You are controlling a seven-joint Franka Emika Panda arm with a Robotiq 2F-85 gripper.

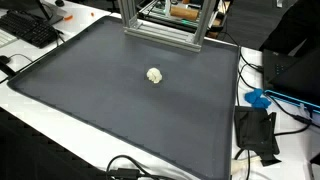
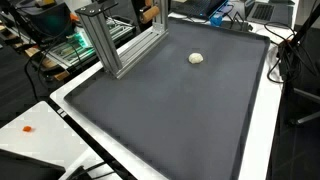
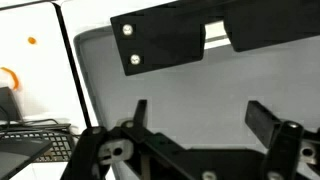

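Note:
My gripper [image 3: 200,120] shows only in the wrist view. Its two black fingers are wide apart and nothing is between them. It hangs over the dark grey mat [image 3: 200,85]. A small cream-coloured lump [image 1: 154,75] lies alone on the mat [image 1: 120,100] in both exterior views [image 2: 196,58], a little towards the metal frame. The lump does not show in the wrist view. The arm does not show in either exterior view.
An aluminium frame [image 1: 165,25] stands at the mat's far edge [image 2: 120,40]. A black plate with screws [image 3: 190,45] fills the top of the wrist view. A keyboard [image 1: 35,30] lies on the white table [image 3: 35,145]. A blue object and cables [image 1: 260,98] lie beside the mat.

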